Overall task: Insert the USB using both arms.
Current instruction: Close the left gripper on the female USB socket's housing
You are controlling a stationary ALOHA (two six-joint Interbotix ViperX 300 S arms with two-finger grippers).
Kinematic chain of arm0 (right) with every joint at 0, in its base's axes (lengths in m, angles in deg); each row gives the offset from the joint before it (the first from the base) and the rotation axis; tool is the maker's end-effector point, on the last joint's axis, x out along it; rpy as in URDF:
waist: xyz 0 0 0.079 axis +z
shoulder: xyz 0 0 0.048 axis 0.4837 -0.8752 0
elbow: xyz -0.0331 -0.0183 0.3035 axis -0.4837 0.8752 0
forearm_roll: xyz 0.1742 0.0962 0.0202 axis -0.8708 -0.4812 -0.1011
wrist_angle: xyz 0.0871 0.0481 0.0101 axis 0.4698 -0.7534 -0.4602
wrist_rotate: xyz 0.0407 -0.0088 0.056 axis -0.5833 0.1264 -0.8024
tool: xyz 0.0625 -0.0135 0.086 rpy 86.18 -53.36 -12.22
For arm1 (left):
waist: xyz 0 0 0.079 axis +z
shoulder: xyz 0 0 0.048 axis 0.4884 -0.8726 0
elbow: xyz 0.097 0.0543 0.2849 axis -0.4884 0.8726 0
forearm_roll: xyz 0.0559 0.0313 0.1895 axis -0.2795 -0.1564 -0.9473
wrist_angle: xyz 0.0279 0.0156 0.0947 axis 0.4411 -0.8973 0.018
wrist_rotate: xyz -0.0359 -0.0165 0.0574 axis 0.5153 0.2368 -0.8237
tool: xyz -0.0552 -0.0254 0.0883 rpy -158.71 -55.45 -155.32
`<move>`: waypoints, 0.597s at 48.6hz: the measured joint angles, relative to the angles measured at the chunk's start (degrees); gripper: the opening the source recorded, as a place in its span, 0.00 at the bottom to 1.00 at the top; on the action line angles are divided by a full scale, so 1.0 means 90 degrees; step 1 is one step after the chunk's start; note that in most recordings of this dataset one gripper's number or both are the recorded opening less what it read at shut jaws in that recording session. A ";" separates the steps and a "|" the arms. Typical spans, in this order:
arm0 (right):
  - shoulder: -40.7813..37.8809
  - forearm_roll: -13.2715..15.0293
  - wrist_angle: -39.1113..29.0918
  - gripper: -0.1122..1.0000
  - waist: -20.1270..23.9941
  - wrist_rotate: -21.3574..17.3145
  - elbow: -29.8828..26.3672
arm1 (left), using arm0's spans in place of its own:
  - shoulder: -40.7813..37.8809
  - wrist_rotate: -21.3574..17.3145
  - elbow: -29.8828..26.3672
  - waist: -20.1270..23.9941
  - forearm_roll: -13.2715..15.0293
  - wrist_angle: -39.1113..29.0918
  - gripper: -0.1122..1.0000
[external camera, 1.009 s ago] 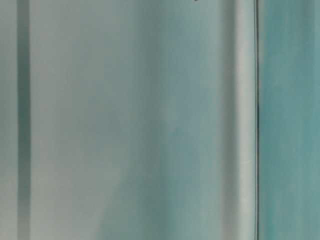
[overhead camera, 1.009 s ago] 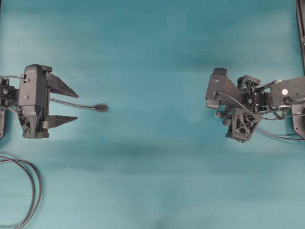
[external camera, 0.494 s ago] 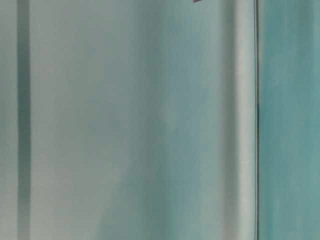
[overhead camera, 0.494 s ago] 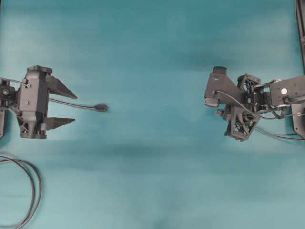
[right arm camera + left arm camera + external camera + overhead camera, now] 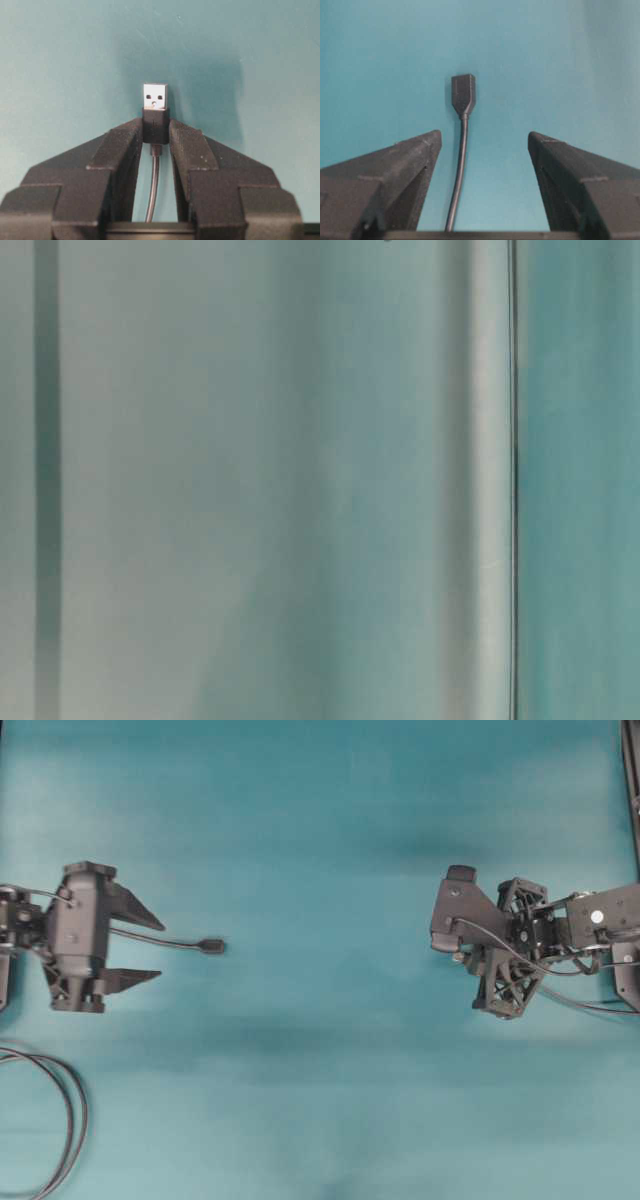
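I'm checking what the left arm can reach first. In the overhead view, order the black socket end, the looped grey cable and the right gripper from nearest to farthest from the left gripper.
From the left gripper:
1. Black socket end, just beyond its open fingertips, toward the middle.
2. Looped grey cable, at the lower left edge.
3. Right gripper, far across on the right, clamping the USB.

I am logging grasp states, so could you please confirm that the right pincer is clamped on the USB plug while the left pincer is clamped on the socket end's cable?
Only the left half is wrong. The left wrist view shows the left pincer open, its fingers clear of the socket end and its cable. The right pincer is indeed clamped on the USB plug, as the right wrist view shows.
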 measured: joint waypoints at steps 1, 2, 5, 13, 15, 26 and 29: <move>0.0000 0.0000 0.0000 0.29 0.0010 0.0000 0.0000 | -0.0078 0.0000 -0.0010 0.0000 0.0010 0.0029 0.85; 0.0000 0.0000 0.0000 0.29 0.0010 0.0000 0.0000 | -0.0166 0.0000 -0.0020 0.0000 0.0010 0.0078 0.85; 0.0000 0.0000 -0.0010 0.29 0.0010 0.0000 0.0000 | -0.0400 0.0000 -0.0078 0.0010 0.0000 0.0215 0.86; 0.0000 0.0000 -0.0010 0.29 0.0039 0.0010 -0.0010 | -0.0908 0.0000 -0.0313 0.0059 0.0010 0.0635 0.86; 0.0000 0.0000 -0.0010 0.29 0.0039 0.0000 -0.0010 | -0.1025 0.0000 -0.0371 0.0078 0.0010 0.0703 0.86; 0.0000 0.0000 -0.0010 0.29 0.0078 0.0000 -0.0010 | -0.1523 0.0000 -0.0645 0.0127 0.0010 0.0781 0.86; 0.0000 0.0000 -0.0010 0.29 0.0078 0.0010 -0.0010 | -0.1621 0.0000 -0.0703 0.0137 0.0010 0.0781 0.86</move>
